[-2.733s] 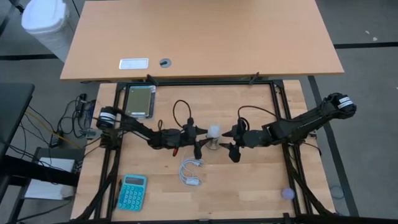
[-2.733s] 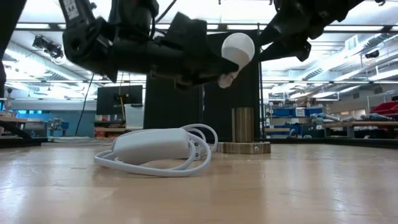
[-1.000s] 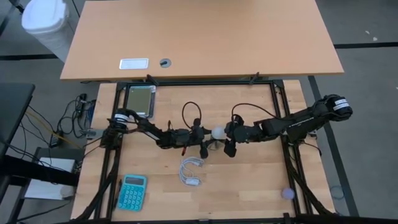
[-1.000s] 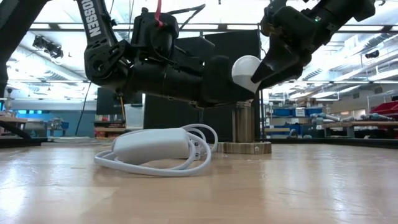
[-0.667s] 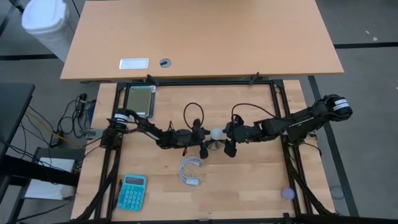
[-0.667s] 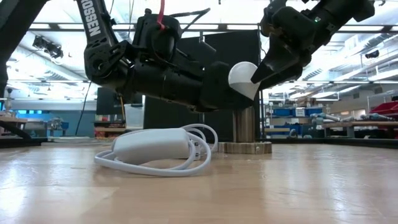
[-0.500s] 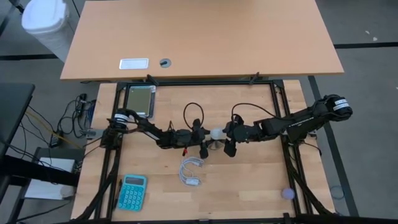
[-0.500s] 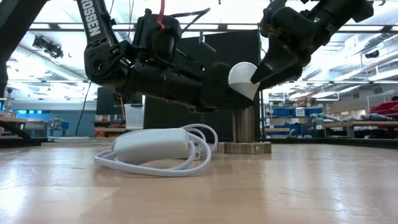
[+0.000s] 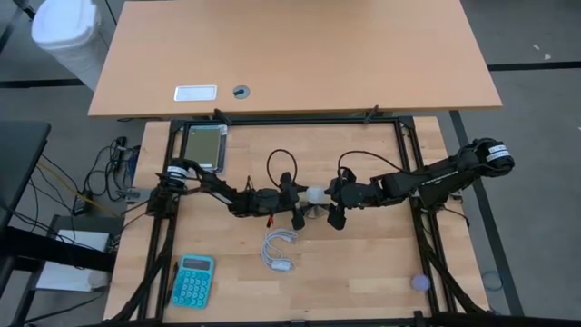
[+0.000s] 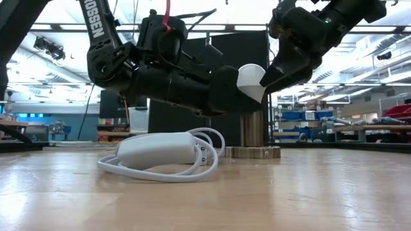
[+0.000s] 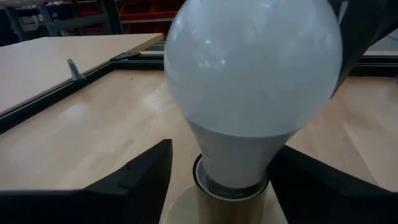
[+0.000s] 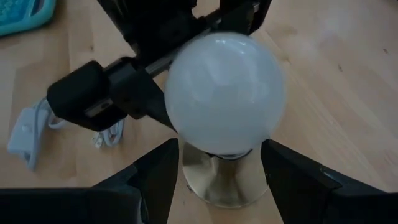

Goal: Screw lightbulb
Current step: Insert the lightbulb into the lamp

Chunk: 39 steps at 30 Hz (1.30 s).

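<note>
Here, the lightbulb (image 11: pixel 252 81) sits base-down in its socket (image 12: pixel 225 179).
Left gripper (image 11: pixel 219 177) fingers spread beside its neck, apart; right gripper (image 12: pixel 221 165) fingers likewise spread, not touching.

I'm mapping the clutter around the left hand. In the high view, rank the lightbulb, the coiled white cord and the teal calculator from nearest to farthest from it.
From the left hand:
1. Lightbulb, right at the fingertips, mid-table.
2. Coiled white cord, toward the table's front edge, below the hand in the picture.
3. Teal calculator, at the front left corner, clearly farthest.
</note>
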Each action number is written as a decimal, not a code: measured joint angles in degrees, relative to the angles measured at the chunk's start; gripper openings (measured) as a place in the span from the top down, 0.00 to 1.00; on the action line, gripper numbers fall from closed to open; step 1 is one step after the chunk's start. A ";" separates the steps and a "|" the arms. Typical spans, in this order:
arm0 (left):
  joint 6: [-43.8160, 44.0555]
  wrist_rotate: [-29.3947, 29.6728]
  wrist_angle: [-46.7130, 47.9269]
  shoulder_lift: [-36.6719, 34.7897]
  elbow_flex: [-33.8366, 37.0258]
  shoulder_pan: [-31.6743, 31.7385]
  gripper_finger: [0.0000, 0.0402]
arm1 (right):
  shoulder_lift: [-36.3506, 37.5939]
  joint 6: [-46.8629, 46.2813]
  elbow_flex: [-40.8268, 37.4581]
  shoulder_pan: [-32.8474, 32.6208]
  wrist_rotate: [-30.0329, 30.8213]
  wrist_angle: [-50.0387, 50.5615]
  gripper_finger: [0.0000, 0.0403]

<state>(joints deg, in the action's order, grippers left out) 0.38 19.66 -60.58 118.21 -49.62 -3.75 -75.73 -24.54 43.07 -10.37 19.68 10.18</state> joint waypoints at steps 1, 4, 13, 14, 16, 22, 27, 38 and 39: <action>-0.04 -0.05 0.33 -0.21 0.02 -0.06 0.34 | 0.01 0.01 0.00 0.00 0.00 0.53 0.43; -0.07 -0.24 1.60 -1.09 0.04 -0.33 0.33 | 0.02 -0.50 0.00 0.04 0.01 1.85 0.43; -1.29 -0.43 6.85 -3.85 0.06 -1.41 0.33 | 0.58 -1.22 0.04 0.13 -0.21 3.85 0.43; -1.29 -0.41 6.84 -3.92 0.06 -1.55 0.33 | 0.62 -1.22 0.04 0.13 -0.43 3.83 0.43; -1.27 -0.41 7.13 -3.96 0.06 -1.67 0.33 | 0.66 -1.04 0.04 -0.01 -0.56 4.19 0.43; -0.65 -0.43 11.82 -6.54 0.06 -1.70 0.33 | 0.71 0.78 -1.92 -0.13 -0.70 4.67 0.43; 0.04 -0.42 17.47 -8.79 0.06 -1.68 0.33 | 0.71 3.42 -7.78 -0.61 -0.53 -5.78 0.43; 1.36 -0.17 20.52 -9.16 0.06 -2.28 0.33 | 0.69 7.81 -21.49 -0.62 1.79 -32.94 0.43; 1.40 -0.19 20.28 -9.18 0.13 -2.31 0.33 | 0.69 8.21 -22.37 -0.60 1.93 -35.02 0.43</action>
<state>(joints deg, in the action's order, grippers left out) 1.78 19.46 -40.30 109.03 -49.49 -6.07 -75.05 -16.33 20.70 -10.97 21.61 -24.84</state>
